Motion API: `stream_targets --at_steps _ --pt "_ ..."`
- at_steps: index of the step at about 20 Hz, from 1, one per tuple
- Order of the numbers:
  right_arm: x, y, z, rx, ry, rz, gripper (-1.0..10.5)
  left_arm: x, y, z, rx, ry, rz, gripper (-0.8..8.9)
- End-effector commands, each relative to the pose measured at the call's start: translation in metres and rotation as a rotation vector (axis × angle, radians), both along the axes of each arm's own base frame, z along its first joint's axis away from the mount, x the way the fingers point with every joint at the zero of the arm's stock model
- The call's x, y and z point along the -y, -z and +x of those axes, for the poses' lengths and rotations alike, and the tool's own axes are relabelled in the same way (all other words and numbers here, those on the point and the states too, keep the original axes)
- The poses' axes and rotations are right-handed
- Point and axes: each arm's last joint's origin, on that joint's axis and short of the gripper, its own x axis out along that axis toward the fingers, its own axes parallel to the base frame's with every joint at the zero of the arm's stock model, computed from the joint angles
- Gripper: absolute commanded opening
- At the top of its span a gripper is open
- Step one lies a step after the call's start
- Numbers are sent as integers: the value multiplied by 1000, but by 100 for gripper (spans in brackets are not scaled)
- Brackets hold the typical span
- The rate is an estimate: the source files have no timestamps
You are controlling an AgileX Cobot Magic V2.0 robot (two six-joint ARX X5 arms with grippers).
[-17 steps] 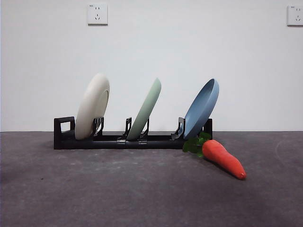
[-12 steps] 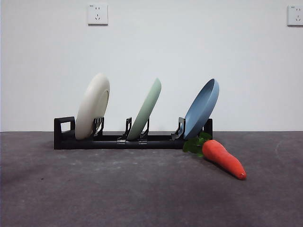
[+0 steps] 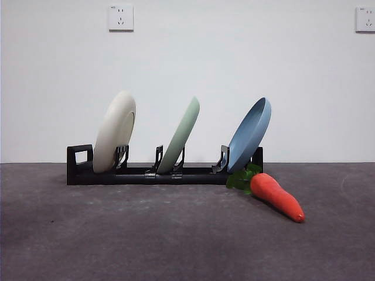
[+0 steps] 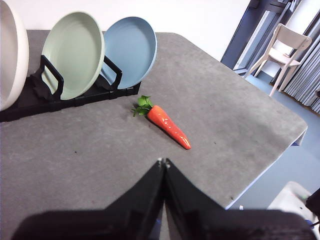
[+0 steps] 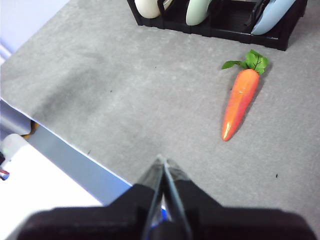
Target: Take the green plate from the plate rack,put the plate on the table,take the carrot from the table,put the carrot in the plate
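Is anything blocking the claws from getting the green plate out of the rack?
Nothing visible does. The green plate leans alone in the middle slot of the plate rack, apart from the cream plate and blue plate. Both claws, left and right, are shut and well away.

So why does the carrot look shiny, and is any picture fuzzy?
Left wrist view: the carrot has small white glints of light along its smooth skin. Right wrist view: its tip gleams pale. Front view: sharp, evenly lit, soft shadow under the plate rack. Both wrist views blur only their own nearby jaws.
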Motion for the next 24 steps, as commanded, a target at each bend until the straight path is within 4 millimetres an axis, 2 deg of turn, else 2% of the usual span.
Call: stream_targets --at_steps 1,2,3,4,5,6,12,16,20,24 --pt "0 0 0 13 -3 -16 24 0 -1 -1 22 2 20 6" --pt "0 -1 0 14 -2 -16 128 0 -1 0 21 0 21 78" --pt "0 -1 1 12 5 -8 265 0 -1 0 15 -4 15 234" --pt "0 -2 2 8 19 9 465 0 -1 0 6 -9 6 474" --pt "0 -3 3 7 29 22 600 0 -1 0 2 -11 1 592" --pt "0 -3 4 7 33 29 637 0 -1 0 -4 -13 -5 604" --pt "-2 -1 11 -38 39 38 631 0 -3 1 23 -13 -4 603" --pt "-2 0 14 -56 39 38 631 -1 -11 9 79 -18 -20 603" --pt "-3 1 18 -71 38 36 631 -2 -15 34 76 -20 -38 602" --pt "-3 3 24 -98 39 31 631 4 -20 71 86 35 -37 602"
